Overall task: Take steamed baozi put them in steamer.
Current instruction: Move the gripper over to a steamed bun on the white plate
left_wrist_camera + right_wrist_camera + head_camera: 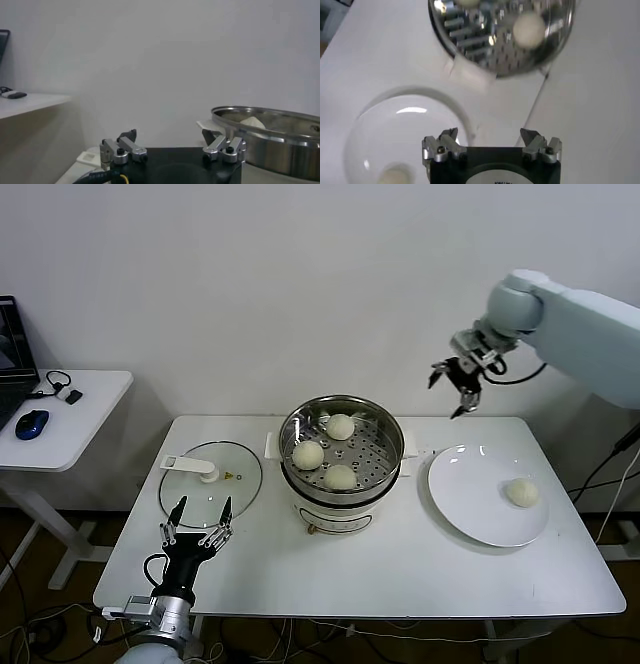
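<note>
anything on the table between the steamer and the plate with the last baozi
No: in the head view, only bare white table separates the steamer from the plate holding the baozi.

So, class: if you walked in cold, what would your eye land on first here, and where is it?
First, the shiny steamer at the table's centre, with three steamed baozi on its perforated floor. Next, the right gripper, open and empty, raised above the large white plate where one last baozi sits. The left gripper waits open by the glass lid.

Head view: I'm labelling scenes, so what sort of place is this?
Probably a lab mock-up, not a home kitchen: bare wall, plain white table with steamer, side desk with mouse.
</note>
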`<action>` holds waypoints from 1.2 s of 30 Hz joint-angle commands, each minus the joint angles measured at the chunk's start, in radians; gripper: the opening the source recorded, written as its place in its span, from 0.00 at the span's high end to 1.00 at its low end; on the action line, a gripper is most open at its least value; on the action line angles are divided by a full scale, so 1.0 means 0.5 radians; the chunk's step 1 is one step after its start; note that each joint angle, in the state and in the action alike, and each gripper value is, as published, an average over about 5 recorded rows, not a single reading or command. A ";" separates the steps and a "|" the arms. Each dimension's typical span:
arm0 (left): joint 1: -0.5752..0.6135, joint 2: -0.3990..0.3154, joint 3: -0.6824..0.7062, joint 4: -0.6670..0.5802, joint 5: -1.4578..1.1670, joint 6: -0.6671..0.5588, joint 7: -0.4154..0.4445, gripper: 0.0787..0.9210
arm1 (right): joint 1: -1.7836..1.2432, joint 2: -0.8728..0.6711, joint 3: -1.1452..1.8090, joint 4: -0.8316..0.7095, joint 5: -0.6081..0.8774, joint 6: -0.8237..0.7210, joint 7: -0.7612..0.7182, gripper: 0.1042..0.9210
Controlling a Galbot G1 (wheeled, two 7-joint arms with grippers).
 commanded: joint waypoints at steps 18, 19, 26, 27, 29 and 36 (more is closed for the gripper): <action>0.049 0.001 -0.007 -0.049 0.024 0.007 0.000 0.12 | -1.146 -0.394 0.889 -0.426 -0.725 -0.025 0.169 0.12; 0.050 0.001 -0.007 -0.050 0.026 0.007 0.000 0.12 | -1.176 -0.374 0.930 -0.455 -0.747 -0.012 0.173 0.12; 0.056 -0.002 -0.010 -0.055 0.033 0.009 0.002 0.12 | -1.272 -0.228 1.132 -0.623 -0.910 0.064 0.205 0.12; 0.056 -0.001 -0.010 -0.054 0.034 0.010 0.002 0.12 | -1.283 -0.211 1.155 -0.636 -0.924 0.066 0.207 0.12; 0.054 0.000 -0.011 -0.049 0.034 0.011 0.002 0.12 | -1.308 -0.177 1.199 -0.659 -0.945 0.067 0.207 0.12; 0.058 0.001 -0.018 -0.028 0.037 0.008 0.003 0.12 | -1.366 -0.088 1.284 -0.727 -0.984 0.070 0.201 0.12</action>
